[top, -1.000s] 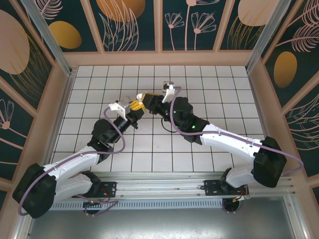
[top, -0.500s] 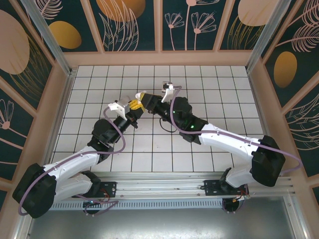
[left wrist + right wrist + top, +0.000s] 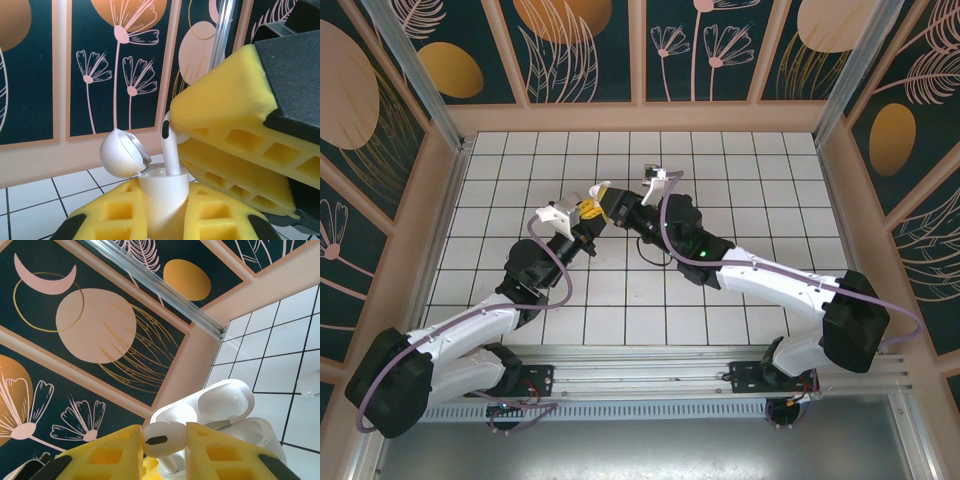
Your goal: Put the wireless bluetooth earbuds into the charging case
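L gripper (image 3: 163, 216): clamping charging case (image 3: 163, 192), lid open, so slot's facing earbud.
R gripper (image 3: 163, 460): pinching earbud (image 3: 161, 439), holding stem-first for insertion.

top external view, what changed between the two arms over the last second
The right gripper, with its arm behind it, edged slightly left, closer to the left gripper. It is shut on an earbud whose stem is entering the open charging case. The left arm hardly moved, and its gripper stayed shut on the case. Nothing was let go.
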Robot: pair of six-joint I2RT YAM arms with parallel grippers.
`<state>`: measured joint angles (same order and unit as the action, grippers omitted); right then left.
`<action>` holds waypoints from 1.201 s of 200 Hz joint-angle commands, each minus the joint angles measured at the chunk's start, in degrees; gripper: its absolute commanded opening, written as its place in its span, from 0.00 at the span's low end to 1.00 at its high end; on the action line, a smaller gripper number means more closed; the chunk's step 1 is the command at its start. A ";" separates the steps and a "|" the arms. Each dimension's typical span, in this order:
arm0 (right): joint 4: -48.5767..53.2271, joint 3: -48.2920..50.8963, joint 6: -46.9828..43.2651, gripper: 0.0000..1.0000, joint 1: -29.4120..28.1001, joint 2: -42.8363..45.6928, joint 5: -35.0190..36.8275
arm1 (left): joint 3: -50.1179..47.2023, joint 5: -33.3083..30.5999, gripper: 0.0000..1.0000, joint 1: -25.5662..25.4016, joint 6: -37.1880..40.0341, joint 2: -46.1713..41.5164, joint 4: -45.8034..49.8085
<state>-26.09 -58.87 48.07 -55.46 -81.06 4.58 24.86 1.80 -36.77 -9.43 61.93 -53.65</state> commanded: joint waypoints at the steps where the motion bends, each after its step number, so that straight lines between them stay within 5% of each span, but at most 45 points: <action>1: 6.36 -0.94 2.29 0.26 -1.92 -1.34 -1.74 | 0.83 -2.04 0.00 -0.32 1.32 -1.61 -4.35; 111: 9.04 -1.99 1.25 0.37 -3.42 -2.08 -0.45 | 0.19 -3.01 0.00 -0.33 2.40 -3.82 -3.75; 240: 15.98 -5.12 -1.22 0.38 -2.93 -1.02 2.60 | 0.07 -1.43 0.00 -0.34 2.31 -4.19 -3.16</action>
<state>-15.90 -61.87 48.36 -57.91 -81.54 7.42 24.10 -0.67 -36.88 -7.73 59.46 -51.05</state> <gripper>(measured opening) 0.379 0.128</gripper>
